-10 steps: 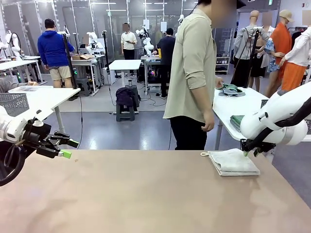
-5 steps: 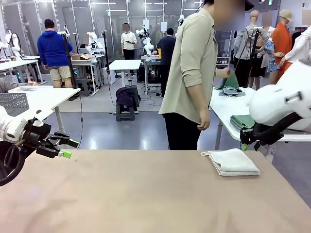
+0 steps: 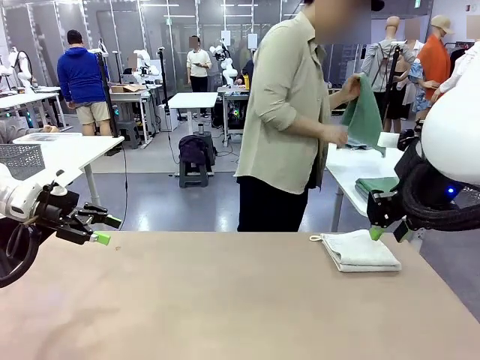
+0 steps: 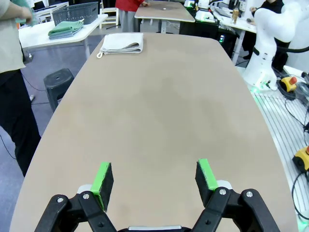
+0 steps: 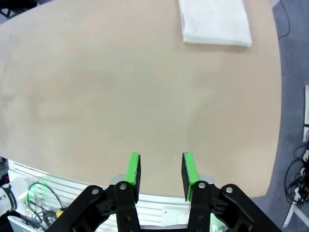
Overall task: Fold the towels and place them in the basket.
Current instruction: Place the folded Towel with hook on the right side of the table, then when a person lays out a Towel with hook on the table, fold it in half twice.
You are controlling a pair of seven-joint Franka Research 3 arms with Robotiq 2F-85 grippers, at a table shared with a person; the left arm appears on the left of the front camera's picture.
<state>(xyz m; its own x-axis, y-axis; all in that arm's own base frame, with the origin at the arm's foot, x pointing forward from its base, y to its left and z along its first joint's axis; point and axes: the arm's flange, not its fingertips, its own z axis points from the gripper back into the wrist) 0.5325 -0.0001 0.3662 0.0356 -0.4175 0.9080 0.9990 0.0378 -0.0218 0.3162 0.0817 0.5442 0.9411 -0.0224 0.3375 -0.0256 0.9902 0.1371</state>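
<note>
1. In the front view, at the left edge: left gripper [image 3: 107,229], jaws spread wide and empty, over the near left part of the tan table [image 3: 225,300].
2. Same view, right side: right gripper [image 3: 386,231] pointing down, held high on the near side of a folded off-white towel [image 3: 360,251]. Not touching it.
3. Off-white towel flat near the table's far right edge, small loop [image 3: 315,238] at its corner toward the middle.
4. Beyond the table, from the front alone: a person [image 3: 285,112], raised hand [image 3: 349,90] and lower hand [image 3: 334,136] both pinching a green towel [image 3: 365,116], hanging unfolded above a white side table [image 3: 349,165]. Folded green towels [image 3: 379,184] on that side table.
5. Added by the left wrist view: a dark lattice basket [image 4: 75,12] on the side table, just behind the folded green towels [image 4: 65,28]. Also the gripper's green pads [image 4: 102,179] far apart over bare table.
6. Added by the right wrist view: pads [image 5: 132,171] parted by a moderate gap with nothing in it, bare table beneath, off-white towel [image 5: 216,21] well clear of them.
</note>
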